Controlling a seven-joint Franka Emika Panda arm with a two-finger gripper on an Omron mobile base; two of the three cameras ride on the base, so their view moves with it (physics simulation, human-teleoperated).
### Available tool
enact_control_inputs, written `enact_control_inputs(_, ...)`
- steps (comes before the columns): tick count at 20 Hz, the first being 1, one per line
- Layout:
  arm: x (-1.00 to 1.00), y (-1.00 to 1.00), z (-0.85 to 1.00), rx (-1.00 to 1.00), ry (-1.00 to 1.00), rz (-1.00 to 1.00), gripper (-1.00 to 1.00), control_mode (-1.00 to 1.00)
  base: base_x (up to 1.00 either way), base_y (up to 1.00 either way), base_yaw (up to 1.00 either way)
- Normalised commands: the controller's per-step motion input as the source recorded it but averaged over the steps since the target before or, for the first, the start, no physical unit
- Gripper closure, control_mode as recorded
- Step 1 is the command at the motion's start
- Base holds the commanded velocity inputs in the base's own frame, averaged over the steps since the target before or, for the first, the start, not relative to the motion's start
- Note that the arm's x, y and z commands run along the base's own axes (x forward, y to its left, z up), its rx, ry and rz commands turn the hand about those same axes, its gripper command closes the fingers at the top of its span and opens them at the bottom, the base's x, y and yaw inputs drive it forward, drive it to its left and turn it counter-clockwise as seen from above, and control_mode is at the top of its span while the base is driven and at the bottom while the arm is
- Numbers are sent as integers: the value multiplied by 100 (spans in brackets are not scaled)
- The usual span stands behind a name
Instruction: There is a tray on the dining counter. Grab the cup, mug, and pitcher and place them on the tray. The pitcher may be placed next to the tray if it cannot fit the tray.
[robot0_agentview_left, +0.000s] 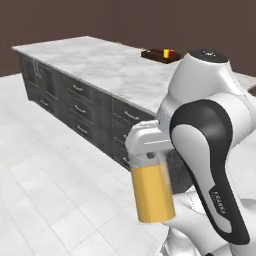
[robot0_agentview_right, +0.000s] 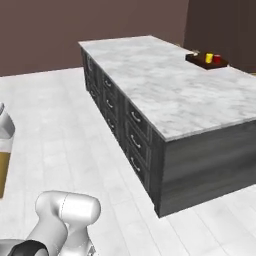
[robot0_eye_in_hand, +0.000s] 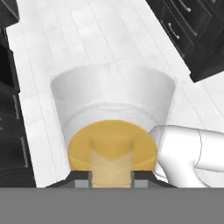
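Your pincer (robot0_agentview_left: 148, 161) is clamped on the pitcher (robot0_agentview_left: 152, 192), carried above the floor. The tray (robot0_agentview_left: 159, 55), holding cup (robot0_agentview_left: 166, 52) and mug (robot0_agentview_left: 172, 52), waits across the counter (robot0_agentview_left: 107, 67); drive closer next.

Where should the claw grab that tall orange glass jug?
The tall clear glass pitcher with amber-orange filling is best held at its clear handle, from straight above, as the claw holds it now: it is upright, open-topped, and shows a handle.

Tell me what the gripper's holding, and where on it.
The pitcher, clamped at its clear handle by the gripper; its amber body hangs below.
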Motion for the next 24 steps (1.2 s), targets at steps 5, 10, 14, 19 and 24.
enact_control_inputs(5,0,0,0,0,0,0,100,100,-15,-40,-80)
enact_control_inputs(10,0,0,0,0,0,0,100,100,-10,-52,-77)
enact_control_inputs(14,0,0,0,0,0,0,100,100,0,-69,-69)
enact_control_inputs(19,0,0,0,0,0,0,100,100,28,-61,-52)
enact_control_inputs(24,0,0,0,0,0,0,100,100,49,-53,-47)
